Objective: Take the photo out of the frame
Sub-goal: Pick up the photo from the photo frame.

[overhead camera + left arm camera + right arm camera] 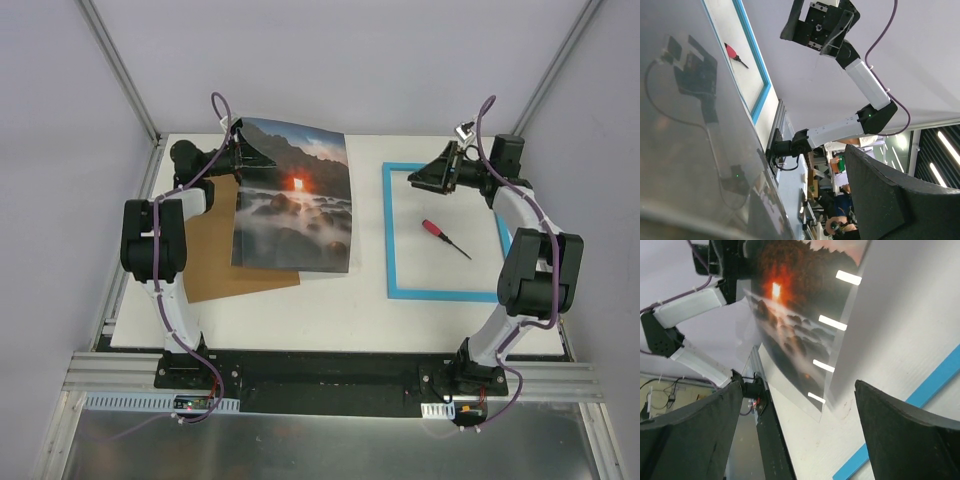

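The left gripper point(240, 150) grips the photo point(293, 195) by its far left corner, holding the print up clear of the table point(330, 312), over the brown board point(225, 262). The frame point(392, 240) lies apart to the right, a screwdriver point(444, 237) inside it. The right gripper point(432, 172) hangs above the frame's far edge, jaws wide, holding nothing

A glossy sheet point(685, 125) fills the left; beyond it, the frame point(754, 65) rings a red-handled screwdriver point(734, 53)
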Controlling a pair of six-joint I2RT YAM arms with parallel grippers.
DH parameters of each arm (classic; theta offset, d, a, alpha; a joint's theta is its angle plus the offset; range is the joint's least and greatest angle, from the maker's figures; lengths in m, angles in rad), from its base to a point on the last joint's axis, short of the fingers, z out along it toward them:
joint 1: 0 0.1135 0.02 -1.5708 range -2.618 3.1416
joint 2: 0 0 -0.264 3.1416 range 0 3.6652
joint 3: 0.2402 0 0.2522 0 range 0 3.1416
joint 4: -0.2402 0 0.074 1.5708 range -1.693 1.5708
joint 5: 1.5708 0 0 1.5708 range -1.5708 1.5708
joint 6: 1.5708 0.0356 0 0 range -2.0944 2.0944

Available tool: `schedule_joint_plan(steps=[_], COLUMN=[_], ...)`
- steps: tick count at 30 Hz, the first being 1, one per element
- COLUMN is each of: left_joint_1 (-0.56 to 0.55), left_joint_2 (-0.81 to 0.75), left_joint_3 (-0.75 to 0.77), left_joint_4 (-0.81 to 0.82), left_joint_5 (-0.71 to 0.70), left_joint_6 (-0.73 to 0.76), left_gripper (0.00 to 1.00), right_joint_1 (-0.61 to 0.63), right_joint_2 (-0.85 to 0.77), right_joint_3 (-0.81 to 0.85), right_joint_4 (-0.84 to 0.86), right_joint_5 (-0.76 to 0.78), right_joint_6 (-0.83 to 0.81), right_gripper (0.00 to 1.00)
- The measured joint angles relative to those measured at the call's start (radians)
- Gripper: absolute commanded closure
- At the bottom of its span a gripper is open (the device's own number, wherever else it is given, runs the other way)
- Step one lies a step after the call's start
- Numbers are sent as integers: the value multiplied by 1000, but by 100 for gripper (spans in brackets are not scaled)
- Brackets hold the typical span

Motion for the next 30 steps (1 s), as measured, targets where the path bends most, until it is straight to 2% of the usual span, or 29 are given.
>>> schedule_joint_plan(steps=[3, 4, 6, 13, 23, 30], left_joint_1=[0, 0, 0, 0, 0, 0], left_joint_2=[-11, -19, -39, -94, -106, -135], left_joint_3=[0, 0, 0, 0, 15, 15], left_joint_4=[0, -1, -1, 7, 6, 7], left_joint_5=[-2, -2, -2, -3, -9, -10], left_joint_6=[-6, -8, -12, -24, -77, -79], left_gripper=[100, 100, 100, 100, 100, 100], right_joint_1=[7, 13, 34, 109, 184, 263], right_joint_2=[14, 21, 23, 74, 190, 249], right_joint_3=[63, 87, 100, 131, 163, 206], right_joint_4=[-201, -254, -307, -426, -441, -392], right_joint_5=[90, 137, 243, 462, 491, 421], right_joint_6=[-198, -259, -348, -455, -448, -386], right_gripper=[0, 3, 3, 2, 1, 3])
